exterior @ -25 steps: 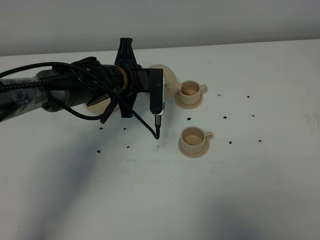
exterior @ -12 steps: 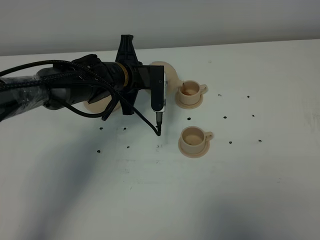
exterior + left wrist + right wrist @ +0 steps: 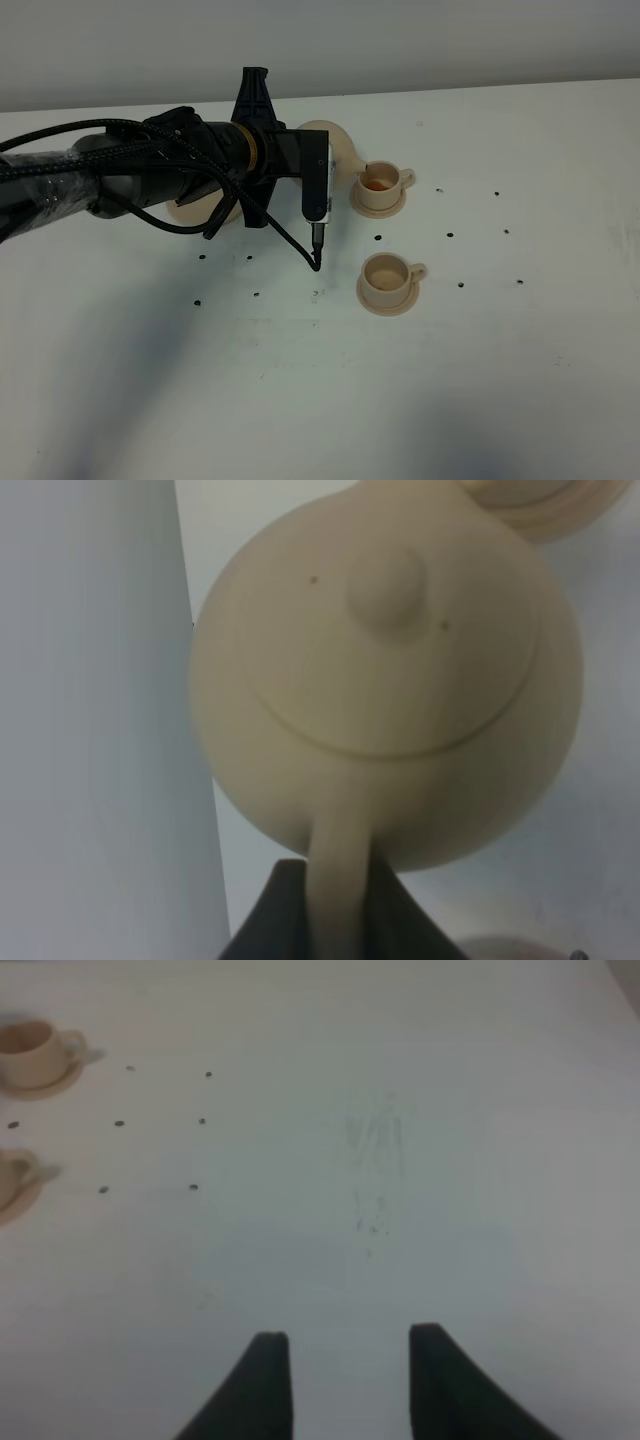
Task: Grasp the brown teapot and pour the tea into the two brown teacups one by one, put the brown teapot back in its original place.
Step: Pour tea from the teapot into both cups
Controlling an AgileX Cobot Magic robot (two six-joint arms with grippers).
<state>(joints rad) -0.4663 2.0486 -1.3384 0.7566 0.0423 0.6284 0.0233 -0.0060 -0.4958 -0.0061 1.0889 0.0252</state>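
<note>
The right tool (image 3: 340, 1380) hangs with its jaws apart over a bare stretch of the table (image 3: 300, 400), holding nothing, with both cups well off to one side of it.

Near the middle of the table, the near teacup (image 3: 388, 279) sits upright on its small saucer. Its inside looks pale and dry, so I judge it unfilled.

Beyond it, toward the far edge, the far teacup (image 3: 379, 186) stands on its own saucer with an orange-brown tint inside, which I read as tea going in. Just beside that cup, on the side of the table's left edge, the brown teapot (image 3: 342, 152) is held above the table. The left tool (image 3: 335, 920) is clamped on its loop handle, with a dark jaw on either side.

Toward the left edge, partly under the arm, lies the wide saucer (image 3: 188, 212), empty of the pot.

So the pot has been grasped and lifted, and the first pour seems underway. The second cup and the return to the wide saucer are left.

The pot's handle-to-spout axis runs roughly along the far edge, with the spout toward the right edge and dipped at the far teacup. The lid knob (image 3: 388, 585) faces the wrist camera.
</note>
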